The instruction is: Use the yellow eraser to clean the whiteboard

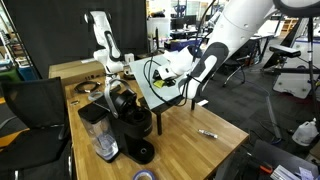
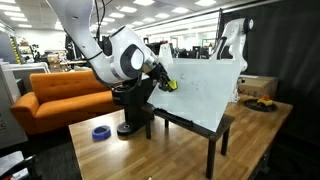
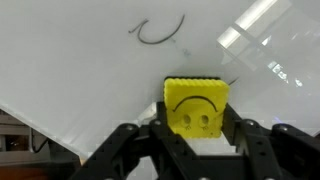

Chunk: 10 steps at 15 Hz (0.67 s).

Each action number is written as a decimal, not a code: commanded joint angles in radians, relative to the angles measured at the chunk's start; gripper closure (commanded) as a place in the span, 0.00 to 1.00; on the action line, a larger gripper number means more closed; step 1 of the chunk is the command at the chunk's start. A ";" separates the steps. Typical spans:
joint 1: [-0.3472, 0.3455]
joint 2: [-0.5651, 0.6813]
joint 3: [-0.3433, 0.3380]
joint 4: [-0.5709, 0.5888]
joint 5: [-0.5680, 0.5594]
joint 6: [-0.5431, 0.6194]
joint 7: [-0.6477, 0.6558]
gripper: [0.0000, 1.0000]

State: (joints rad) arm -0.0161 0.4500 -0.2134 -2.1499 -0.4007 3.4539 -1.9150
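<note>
Tool clenched on yellow eraser, eraser apparently flat against whiteboard. Wiping step in hand. Curved marker stroke lies ahead, apart from eraser. Next move likely: slide eraser across stroke, pressing evenly.

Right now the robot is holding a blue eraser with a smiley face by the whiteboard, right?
Almost. The eraser is yellow, not blue, as the wrist view shows. The gripper does hold it by the whiteboard, and it has a smiley face.
</note>
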 commanded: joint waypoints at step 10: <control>0.026 -0.001 0.011 -0.063 0.027 0.000 -0.095 0.71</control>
State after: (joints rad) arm 0.0070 0.4490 -0.2126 -2.1964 -0.4005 3.4544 -1.9595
